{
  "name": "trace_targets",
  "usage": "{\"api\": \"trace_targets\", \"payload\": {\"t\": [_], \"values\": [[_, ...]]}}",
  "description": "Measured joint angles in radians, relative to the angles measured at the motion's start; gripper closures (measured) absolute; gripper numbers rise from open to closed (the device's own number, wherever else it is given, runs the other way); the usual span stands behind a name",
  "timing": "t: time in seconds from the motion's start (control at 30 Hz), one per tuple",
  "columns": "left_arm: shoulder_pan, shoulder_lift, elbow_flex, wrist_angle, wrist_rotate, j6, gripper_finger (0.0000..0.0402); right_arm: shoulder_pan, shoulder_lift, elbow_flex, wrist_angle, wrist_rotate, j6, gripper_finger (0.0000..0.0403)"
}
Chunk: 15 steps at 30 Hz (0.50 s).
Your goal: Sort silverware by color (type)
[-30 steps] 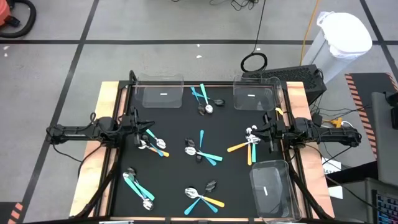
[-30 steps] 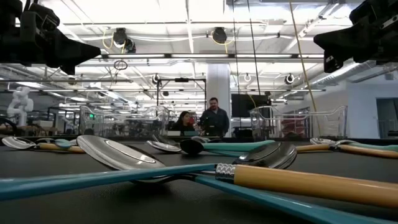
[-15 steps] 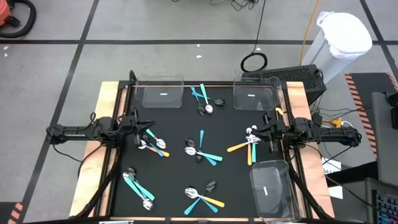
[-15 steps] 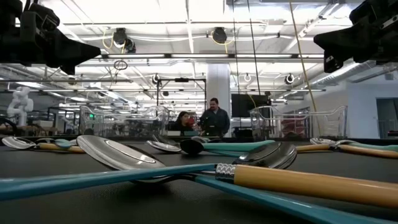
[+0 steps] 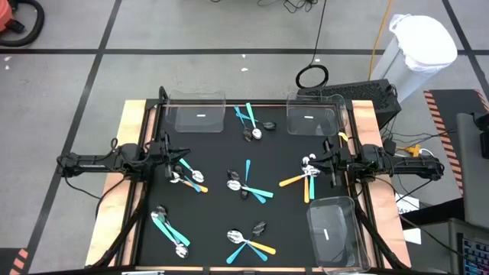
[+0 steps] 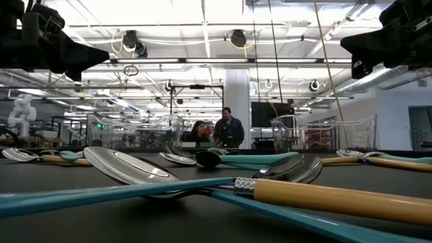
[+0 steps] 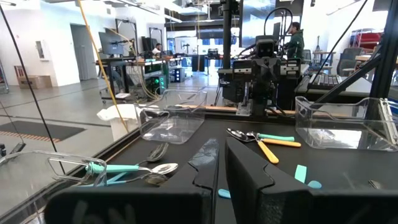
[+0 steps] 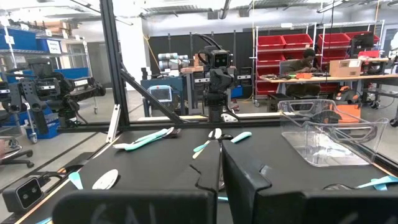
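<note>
The silverware lies in loose clusters on the black mat: at the far middle (image 5: pixel 250 122), left (image 5: pixel 187 176), centre (image 5: pixel 246 185), right (image 5: pixel 302 177), near left (image 5: pixel 170 231) and near middle (image 5: pixel 248 241). The pieces have silver or dark heads and teal, light-blue or orange-yellow handles. In the low view a teal-handled spoon (image 6: pixel 128 169) and an orange-handled piece (image 6: pixel 337 199) lie closest. My left gripper (image 5: pixel 179 153) hovers shut and empty at the mat's left edge, above the left cluster. My right gripper (image 5: pixel 317 163) hovers shut and empty at the right edge, above the right cluster.
Three clear plastic bins stand on the mat: far left (image 5: pixel 197 114), far right (image 5: pixel 312 116) and near right (image 5: pixel 332 233). Wooden table borders (image 5: pixel 126 145) frame the mat. People show in the room behind the table (image 6: pixel 226 131).
</note>
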Motion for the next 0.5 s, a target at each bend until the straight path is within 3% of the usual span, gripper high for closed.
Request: {"api": "trace_targets", "payload": {"t": [0.17, 0.4, 0.5], "values": [[0.0, 0.0, 0.0, 0.0, 0.0, 0.0, 0.0369, 0.0, 0.0, 0.0, 0.015, 0.0, 0.022, 0.0387], [0.0, 0.0, 0.0, 0.0, 0.0, 0.0, 0.0369, 0.0, 0.0, 0.0, 0.024, 0.0, 0.231, 0.0387], [0.0, 0.0, 0.0, 0.001, 0.0, -0.001, 0.0369, 0.0, 0.0, 0.0, 0.059, 0.062, 0.221, 0.0387]]}}
